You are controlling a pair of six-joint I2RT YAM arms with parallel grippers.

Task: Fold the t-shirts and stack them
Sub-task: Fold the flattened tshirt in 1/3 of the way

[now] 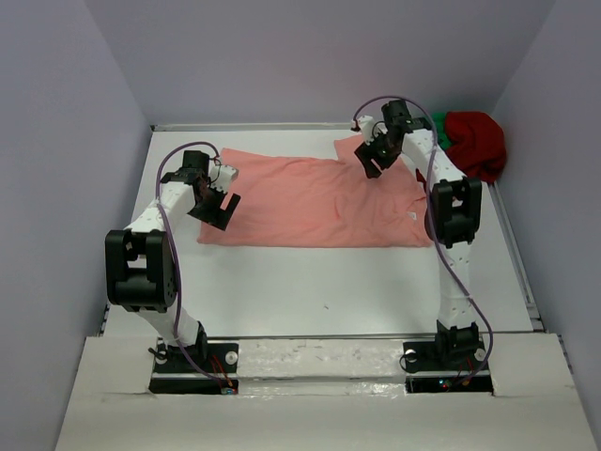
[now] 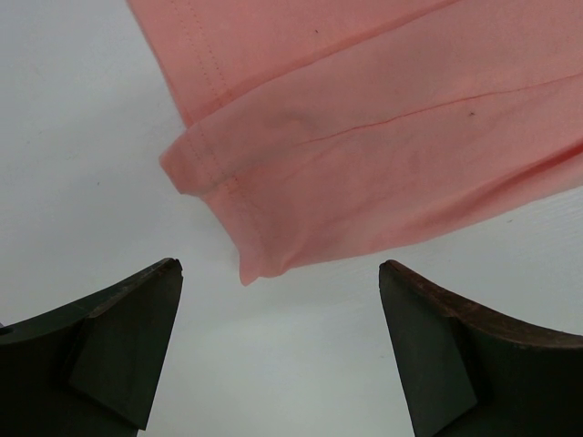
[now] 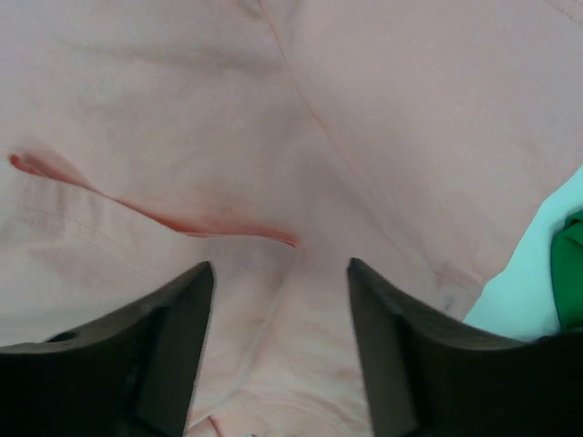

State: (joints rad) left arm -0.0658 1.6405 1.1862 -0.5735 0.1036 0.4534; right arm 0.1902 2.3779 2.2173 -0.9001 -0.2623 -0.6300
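Observation:
The salmon-pink t-shirt (image 1: 315, 202) lies spread flat across the middle of the table, its white neck tag (image 1: 411, 215) near the right edge. My left gripper (image 1: 218, 209) is open and empty at the shirt's left hem; the left wrist view shows the hem corner (image 2: 246, 269) just ahead of the jaws over bare table. My right gripper (image 1: 369, 160) is open and empty above the shirt's far right sleeve area; the right wrist view shows pink cloth with a fold crease (image 3: 219, 228) between the jaws. The dark red shirt (image 1: 479, 143) and the green shirt (image 1: 439, 125) lie bunched at the far right corner.
The white table (image 1: 329, 291) is walled by pale panels at the left, back and right. A raised rail (image 1: 516, 254) runs along the right edge. The arm bases stand at the near edge. A strip of green cloth (image 3: 569, 273) shows at the right wrist view's edge.

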